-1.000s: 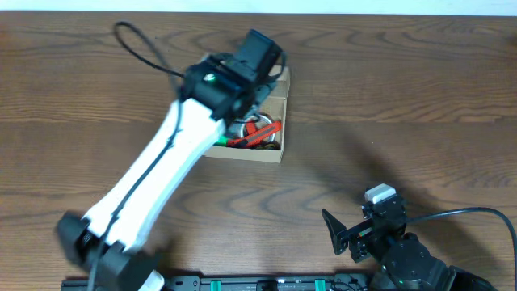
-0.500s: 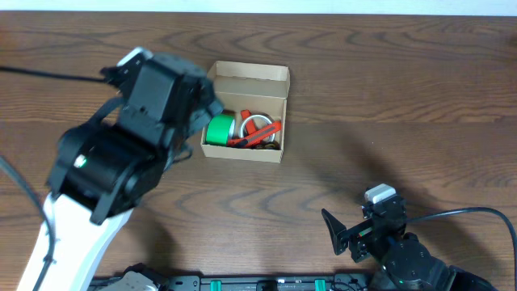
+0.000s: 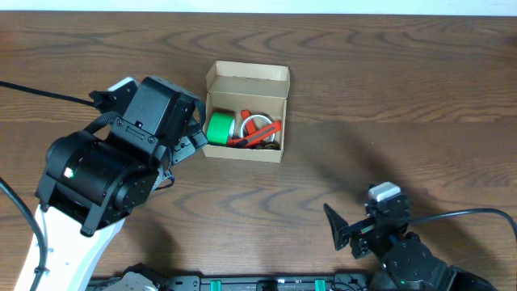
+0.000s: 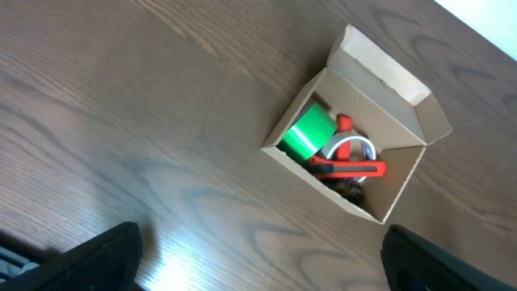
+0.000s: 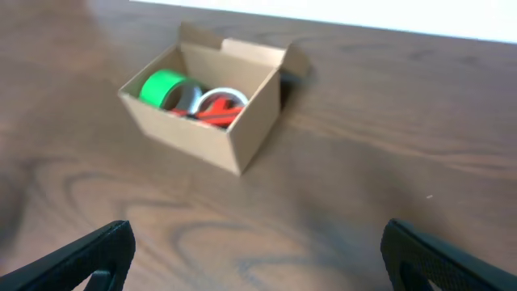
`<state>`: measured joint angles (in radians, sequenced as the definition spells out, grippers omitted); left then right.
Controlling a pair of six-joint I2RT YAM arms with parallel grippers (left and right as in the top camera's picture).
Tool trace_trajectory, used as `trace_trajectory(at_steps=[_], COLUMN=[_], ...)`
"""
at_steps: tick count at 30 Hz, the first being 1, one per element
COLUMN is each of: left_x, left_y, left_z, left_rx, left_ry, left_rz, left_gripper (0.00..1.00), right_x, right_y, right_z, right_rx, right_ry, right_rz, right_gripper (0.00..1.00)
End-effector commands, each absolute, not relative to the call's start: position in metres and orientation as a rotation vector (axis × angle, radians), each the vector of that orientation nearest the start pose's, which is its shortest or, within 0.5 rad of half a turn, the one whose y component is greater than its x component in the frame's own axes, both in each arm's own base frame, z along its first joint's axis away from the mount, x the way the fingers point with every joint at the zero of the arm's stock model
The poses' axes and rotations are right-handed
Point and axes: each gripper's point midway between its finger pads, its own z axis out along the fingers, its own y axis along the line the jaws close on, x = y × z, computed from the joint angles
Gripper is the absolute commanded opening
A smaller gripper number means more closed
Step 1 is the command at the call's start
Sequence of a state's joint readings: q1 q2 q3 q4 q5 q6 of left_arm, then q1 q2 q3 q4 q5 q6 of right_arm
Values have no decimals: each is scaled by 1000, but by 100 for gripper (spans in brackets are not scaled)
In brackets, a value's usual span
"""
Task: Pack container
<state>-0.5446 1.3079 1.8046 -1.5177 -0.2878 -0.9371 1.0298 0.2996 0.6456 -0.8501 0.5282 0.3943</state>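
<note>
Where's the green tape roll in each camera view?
Overhead: green roll upper middle, left end of the box.
Left wrist: roll right of centre, at the box's left side.
Right wrist: roll upper left, at the box's left end.
Shared landmark: the red item beside it.

We log: left arm (image 3: pixel 97 162), blk boxy housings, white lower link (image 3: pixel 60 250), green LED (image 3: pixel 70 170), thin blk cable (image 3: pixel 40 89). Right arm (image 3: pixel 404 259) blk w/ grey-white cap (image 3: pixel 382 192), looping blk cable (image 3: pixel 468 212). Left gripper (image 4: pixel 262 259), right gripper (image 5: pixel 258 259): matte blk fingers.
</note>
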Motion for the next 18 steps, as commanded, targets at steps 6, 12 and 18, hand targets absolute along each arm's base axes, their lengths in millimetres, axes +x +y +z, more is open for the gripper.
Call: trace_trajectory(at_steps=[6,12,18], left_x=[256,289,338], left_y=[-90,-80,-65], left_z=[337,342,328], left_rx=[-525,-582,-606], left_ry=[2479,2445,2463], left_rz=[-194,-339,-491], left_gripper=[95,96,99], right_x=[178,198,248], right_y=[75,47,55], right_z=[279,356,378], right_rx=[-91,24,2], right_ry=[1889,1814,1908], right_rz=[325,145,-22], right_gripper=[99,99,99])
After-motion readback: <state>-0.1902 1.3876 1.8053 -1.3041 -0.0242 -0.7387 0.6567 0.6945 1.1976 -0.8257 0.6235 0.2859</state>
